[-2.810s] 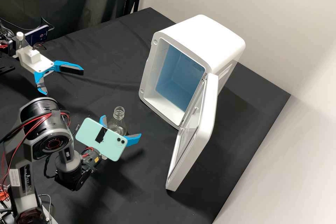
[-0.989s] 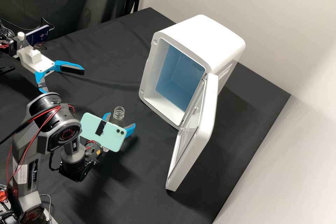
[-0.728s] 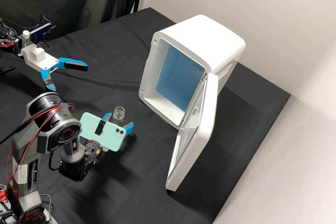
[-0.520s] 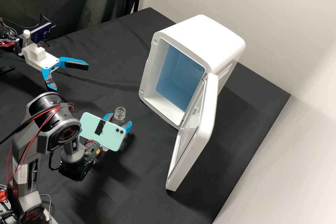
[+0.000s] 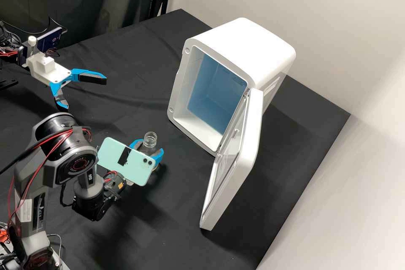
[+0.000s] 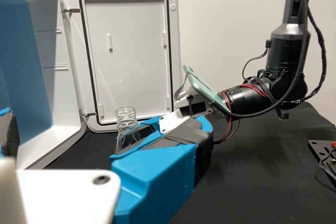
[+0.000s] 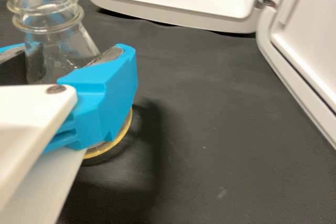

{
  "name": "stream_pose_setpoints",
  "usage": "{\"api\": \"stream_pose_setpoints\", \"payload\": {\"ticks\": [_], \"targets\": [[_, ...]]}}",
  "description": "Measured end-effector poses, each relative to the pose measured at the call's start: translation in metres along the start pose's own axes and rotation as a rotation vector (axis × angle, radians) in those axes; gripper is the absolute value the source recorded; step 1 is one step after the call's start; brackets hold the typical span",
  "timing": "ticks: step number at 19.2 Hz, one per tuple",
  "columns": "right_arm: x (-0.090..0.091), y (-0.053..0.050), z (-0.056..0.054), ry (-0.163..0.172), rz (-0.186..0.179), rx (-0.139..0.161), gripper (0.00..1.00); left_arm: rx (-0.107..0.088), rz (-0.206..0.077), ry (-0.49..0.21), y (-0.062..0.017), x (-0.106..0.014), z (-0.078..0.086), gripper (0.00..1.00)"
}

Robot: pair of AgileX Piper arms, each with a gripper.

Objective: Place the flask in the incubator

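A clear glass flask (image 5: pixel 150 140) stands upright on the black bench, left of the incubator's opening. My right gripper (image 5: pixel 147 151) is shut on the flask's (image 7: pixel 50 30) lower body, one blue finger (image 7: pixel 107 93) pressed on each side. The white incubator (image 5: pixel 240 55) stands open with a blue inside (image 5: pixel 215 88), and its door (image 5: pixel 236 164) is swung out toward the front. My left gripper (image 5: pixel 78 88) hangs open and empty at the far left, well apart from the flask (image 6: pixel 126 129). The left wrist view looks across at the door (image 6: pixel 126 51) and the right arm (image 6: pixel 252 95).
A mint-green phone (image 5: pixel 125 166) is fixed on the right arm's wrist and hides the flask's base. Cables and a phone are mounted on the left arm at the back left. The bench edge (image 5: pixel 312 177) runs close behind the open door.
The right gripper's fingers have closed in on the flask, which has shifted slightly to the right. The left gripper drifted a little up and right, then held still.
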Motion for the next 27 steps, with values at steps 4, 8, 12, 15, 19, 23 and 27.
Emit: {"api": "stream_pose_setpoints", "payload": {"ticks": [4,8,12,15,19,23,27], "targets": [[0.000,0.002,0.003,-0.011,0.010,0.003,0.00,0.000,0.000,0.000,0.0000,0.000,0.000,1.00],[-0.001,0.005,0.006,-0.025,0.022,0.017,0.00,0.000,0.000,0.000,0.0000,0.000,0.000,1.00],[-0.010,0.020,0.009,-0.045,0.091,0.047,0.00,0.000,0.000,0.000,0.0000,0.000,0.000,1.00],[-0.022,0.040,0.008,-0.041,0.188,0.086,0.00,0.000,-0.001,-0.004,-0.0002,0.000,0.001,1.00],[-0.034,0.056,0.007,-0.024,0.260,0.111,0.00,0.000,-0.001,-0.004,-0.0002,0.000,0.001,1.00],[-0.045,0.067,0.002,0.003,0.310,0.111,0.00,0.000,-0.001,-0.004,-0.0002,0.000,0.001,1.00],[-0.050,0.072,0.000,0.013,0.336,0.116,0.00,0.000,-0.002,-0.008,-0.0004,0.001,0.002,1.00]]}}
